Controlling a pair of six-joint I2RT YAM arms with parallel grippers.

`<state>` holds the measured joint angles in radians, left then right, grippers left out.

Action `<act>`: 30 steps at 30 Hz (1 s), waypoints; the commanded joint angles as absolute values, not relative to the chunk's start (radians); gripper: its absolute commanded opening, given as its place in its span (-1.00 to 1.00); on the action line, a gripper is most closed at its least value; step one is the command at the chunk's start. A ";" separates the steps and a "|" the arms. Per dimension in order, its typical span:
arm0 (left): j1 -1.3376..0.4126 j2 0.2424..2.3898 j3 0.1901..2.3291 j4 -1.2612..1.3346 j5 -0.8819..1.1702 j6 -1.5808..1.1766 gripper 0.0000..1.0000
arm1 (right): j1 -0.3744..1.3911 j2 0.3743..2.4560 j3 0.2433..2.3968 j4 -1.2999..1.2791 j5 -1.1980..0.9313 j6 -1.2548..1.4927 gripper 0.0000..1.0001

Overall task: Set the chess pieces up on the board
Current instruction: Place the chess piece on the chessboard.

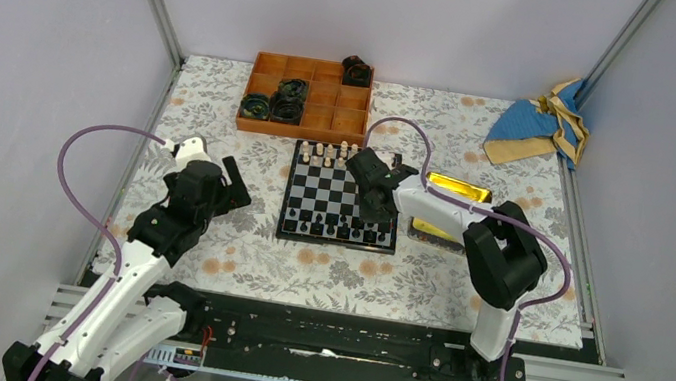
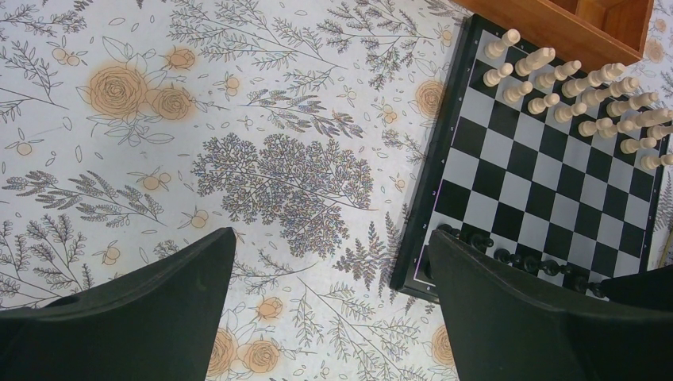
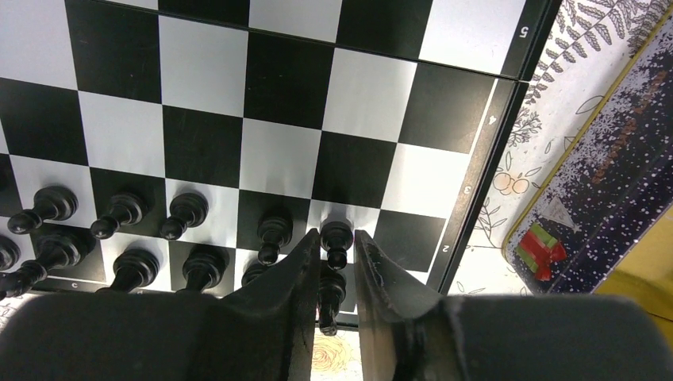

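Note:
The board point(image 1: 323, 193) lies mid-table on the flowered cloth. Black chess pieces point(image 1: 338, 229) stand in its two near rows, and cream ones point(image 1: 329, 156) line the far rows. My right gripper point(image 1: 374, 206) hangs low over the board's near right corner. In the right wrist view its jaws point(image 3: 337, 234) stand narrowly open on either side of an upright black pawn point(image 3: 336, 238) on a white square. Another black piece point(image 3: 332, 290) stands deeper between the fingers. My left gripper point(image 2: 332, 233) is wide open over the cloth, left of the board point(image 2: 548, 182), holding nothing.
An orange compartment tray point(image 1: 307, 97) with black coiled rings point(image 1: 287, 100) sits behind the board. A gold-rimmed tin point(image 1: 455, 190) lies right of the board, close to the right arm. A blue and yellow cloth point(image 1: 538, 124) is bunched at the far right corner.

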<state>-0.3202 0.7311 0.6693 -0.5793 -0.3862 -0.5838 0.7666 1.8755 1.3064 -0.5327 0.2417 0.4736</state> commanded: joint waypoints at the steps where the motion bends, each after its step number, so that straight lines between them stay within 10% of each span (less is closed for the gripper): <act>1: -0.325 0.728 0.658 -0.536 -0.411 -0.564 0.98 | 0.775 1.881 1.357 -0.548 0.244 0.459 -0.42; 30: -0.327 0.733 0.660 -0.531 -0.396 -0.557 0.97 | 0.627 1.695 1.410 -0.665 0.452 0.390 -0.34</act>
